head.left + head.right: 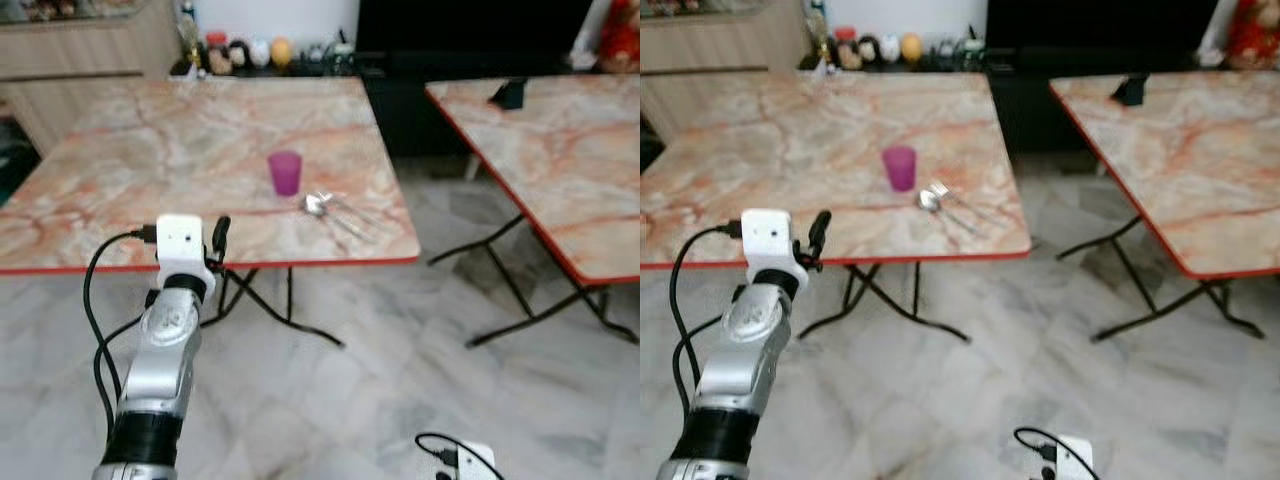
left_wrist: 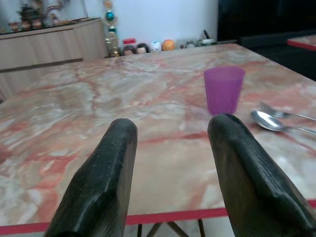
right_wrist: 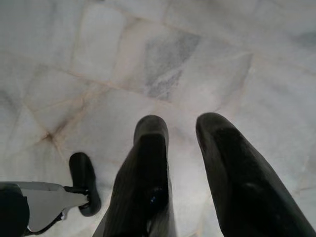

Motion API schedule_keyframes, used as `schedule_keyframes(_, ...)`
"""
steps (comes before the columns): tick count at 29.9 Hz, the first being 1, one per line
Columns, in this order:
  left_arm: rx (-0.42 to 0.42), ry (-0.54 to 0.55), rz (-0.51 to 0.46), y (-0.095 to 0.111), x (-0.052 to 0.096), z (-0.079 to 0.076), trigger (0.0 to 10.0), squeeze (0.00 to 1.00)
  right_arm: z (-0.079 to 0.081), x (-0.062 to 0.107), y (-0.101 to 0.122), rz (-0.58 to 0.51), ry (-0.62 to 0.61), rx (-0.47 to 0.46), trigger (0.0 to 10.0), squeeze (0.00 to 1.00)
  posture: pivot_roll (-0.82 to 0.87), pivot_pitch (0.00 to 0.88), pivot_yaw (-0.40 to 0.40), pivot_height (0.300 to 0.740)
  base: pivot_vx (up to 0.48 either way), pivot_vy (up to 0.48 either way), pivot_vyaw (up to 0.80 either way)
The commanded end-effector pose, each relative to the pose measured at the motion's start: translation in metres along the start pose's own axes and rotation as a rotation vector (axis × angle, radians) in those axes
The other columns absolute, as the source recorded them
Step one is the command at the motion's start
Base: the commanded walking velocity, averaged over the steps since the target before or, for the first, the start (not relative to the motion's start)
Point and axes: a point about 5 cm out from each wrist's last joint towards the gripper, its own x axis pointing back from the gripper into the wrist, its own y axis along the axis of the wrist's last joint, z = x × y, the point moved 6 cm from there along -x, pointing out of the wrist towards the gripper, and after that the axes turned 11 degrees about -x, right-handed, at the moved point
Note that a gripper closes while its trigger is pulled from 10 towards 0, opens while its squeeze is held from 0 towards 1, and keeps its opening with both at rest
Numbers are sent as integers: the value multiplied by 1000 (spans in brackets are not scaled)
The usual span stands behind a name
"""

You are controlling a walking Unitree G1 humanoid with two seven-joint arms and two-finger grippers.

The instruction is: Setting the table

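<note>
Left pincer (image 2: 173, 148) wide, empty, facing purple cup (image 2: 223, 90), right pincer (image 3: 182, 133) parted over floor (image 3: 207, 59)

Left tool (image 2: 170, 148) at desk (image 1: 150, 170) near edge, fingers apart, nothing between. Desk's left and far surface bare. Obstacles right of centre: purple cup (image 1: 285, 172), spoon (image 1: 325, 212) and fork (image 1: 350, 205) just beside it.

Two marble-patterned folding tables (image 1: 150, 160) stand on a tiled floor; the nearer holds one purple cup (image 1: 285, 172), one spoon (image 1: 318, 207) and one fork (image 1: 345, 203), while one small dark object (image 1: 510, 94) sits on the second table (image 1: 570, 150)
</note>
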Motion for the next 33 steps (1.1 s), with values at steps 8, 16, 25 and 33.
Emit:
schedule_keyframes(8, -14, -84, -7, 2, 0, -19, 10000, 0, -8, 2, -7, 19, -19, -4, 10000, 0, 52, 0, 10, 740, 0, 0, 0)
schedule_keyframes(16, -17, -102, -19, 4, 0, -21, 10000, 0, -7, 2, -8, 22, -14, -1, 10000, 0, 52, 0, 12, 740, 0, 0, 0)
schedule_keyframes(25, -24, -103, -20, 6, -2, -22, 10000, 0, -3, 1, -7, 23, -7, 27, 10000, 0, 55, 0, 10, 740, 0, 0, 356)
schedule_keyframes(33, -33, -100, -23, 7, -2, -22, 10000, 0, -1, 2, -9, 33, -4, 28, 10000, 0, 61, 0, 3, 740, 180, 0, 0)
